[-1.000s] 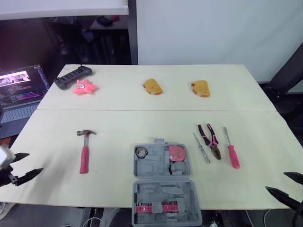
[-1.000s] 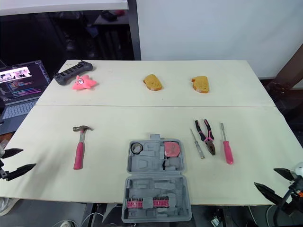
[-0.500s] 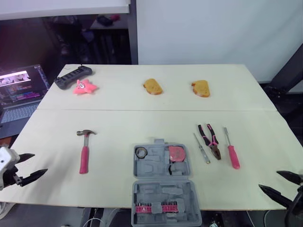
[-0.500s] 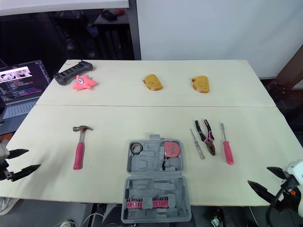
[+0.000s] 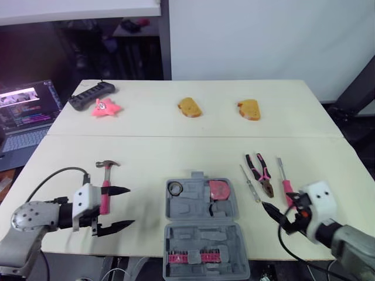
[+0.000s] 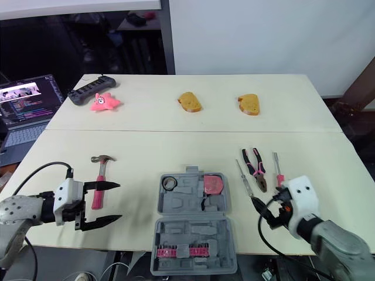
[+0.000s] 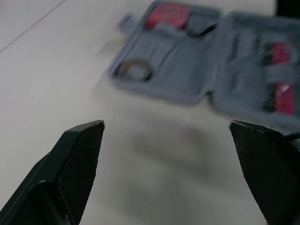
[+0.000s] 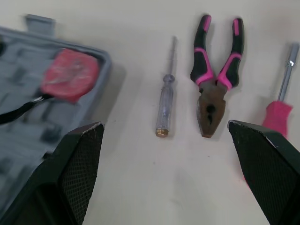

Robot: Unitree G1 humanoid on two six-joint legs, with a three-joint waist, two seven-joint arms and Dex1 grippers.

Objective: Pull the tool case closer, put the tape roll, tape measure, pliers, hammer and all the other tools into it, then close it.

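Now | right pincer (image 5: 278, 206) spread | pink-and-black steel pliers (image 5: 262, 175) near at 11 o'clock, long axis 12–6 | left pincer (image 5: 117, 206) spread, well apart left of grey plastic tool case (image 5: 205, 239)

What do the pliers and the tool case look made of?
Pliers: dull brownish metal head, seemingly steel; black-and-pink grips look like rubber or plastic. Tool case: matte grey moulded plastic, judging by its shaped recesses.
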